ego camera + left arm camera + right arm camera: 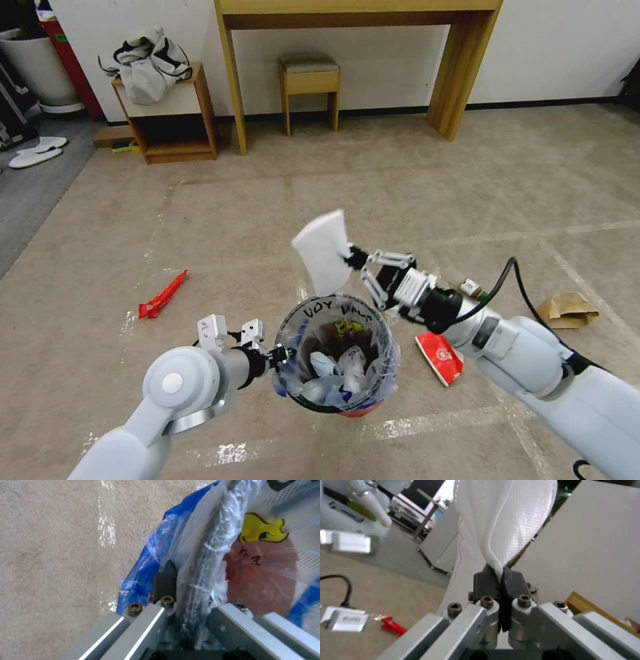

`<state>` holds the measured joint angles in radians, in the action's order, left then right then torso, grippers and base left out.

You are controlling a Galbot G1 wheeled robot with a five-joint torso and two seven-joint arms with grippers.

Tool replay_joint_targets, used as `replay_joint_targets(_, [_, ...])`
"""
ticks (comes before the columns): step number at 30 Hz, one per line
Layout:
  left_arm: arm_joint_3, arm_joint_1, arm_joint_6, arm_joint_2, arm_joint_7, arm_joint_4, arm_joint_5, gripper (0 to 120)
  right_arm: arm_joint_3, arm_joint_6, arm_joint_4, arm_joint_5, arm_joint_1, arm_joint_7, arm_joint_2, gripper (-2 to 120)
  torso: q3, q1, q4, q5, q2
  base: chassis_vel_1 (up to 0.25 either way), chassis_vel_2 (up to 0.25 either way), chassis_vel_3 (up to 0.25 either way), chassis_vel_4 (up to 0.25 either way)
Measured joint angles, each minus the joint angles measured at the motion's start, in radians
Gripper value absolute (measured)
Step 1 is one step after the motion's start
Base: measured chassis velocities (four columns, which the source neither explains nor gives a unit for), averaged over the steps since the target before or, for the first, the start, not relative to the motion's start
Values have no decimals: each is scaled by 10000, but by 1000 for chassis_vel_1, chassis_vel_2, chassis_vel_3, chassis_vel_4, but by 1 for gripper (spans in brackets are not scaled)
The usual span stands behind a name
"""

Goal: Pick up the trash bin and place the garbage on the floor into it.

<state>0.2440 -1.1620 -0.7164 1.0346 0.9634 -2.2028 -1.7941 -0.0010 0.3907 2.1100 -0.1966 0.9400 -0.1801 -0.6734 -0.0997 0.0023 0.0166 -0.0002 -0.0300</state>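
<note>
**A:** Where was the trash bin?

**B:** The trash bin point(337, 363), a small round mesh basket lined with a clear plastic bag with black lettering and blue edging, sat low and central in the head view, above the beige carpet floor point(267, 213). The left gripper point(279, 355) reached in from the lower left and clamped the bin's near-left rim. In the left wrist view its jaws were closed on the rim and bag, one dark finger pad point(165, 581) outside the blue edging.

**A:** What was inside it?

**B:** Crumpled white and blue litter, with a dark item further in. I could not identify the pieces.

**A:** And the right arm?

**B:** The right gripper point(351, 257) came in from the lower right and held a white flat slipper point(323, 252) above the bin's far rim. The slipper stood up and leaned left from the fingertips. In the right wrist view the two dark pads were pressed together on the slipper's point(501, 517) mesh fabric edge.

**A:** What else lay on the floor?

**B:** A red wrapper point(440, 357) lay just right of the bin, partly beneath the right arm. A brown paper bag point(567, 310) lay further right. A long red wrapper point(162, 295) lay well to the left. A small item point(471, 287) beside the right wrist was too small to name. Far left, a pair of white slippers point(37, 151) rested on the grey carpet point(27, 200).
</note>
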Motion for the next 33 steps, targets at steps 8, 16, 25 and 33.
replay_joint_targets(8, [523, -389, 71, 17, 299, -374, -356, 0, -531, 336, -562, 582, -17, -146, -438, 0, 0, 0, -2, 2, 0, 0, 0, 0, 0])
replay_joint_targets(16, [871, -698, 44, -20, 303, -323, -312, 0, -671, 459, -921, 689, -118, -75, -756, 0, 0, 0, 0, 1, 2, 0, 0, 0, 0])
replay_joint_targets(25, [854, -789, -67, 114, 157, -56, -94, 0, -145, 177, -497, 411, -273, 3, -495, 0, 0, 1, -2, 0, 2, 0, 0, 0, 0])
replay_joint_targets(33, [944, -730, 68, 253, 182, -296, -161, 0, -256, 630, -1074, 873, 179, -109, -662, 0, 0, 2, -2, 3, 2, 0, 0, 0, 0])
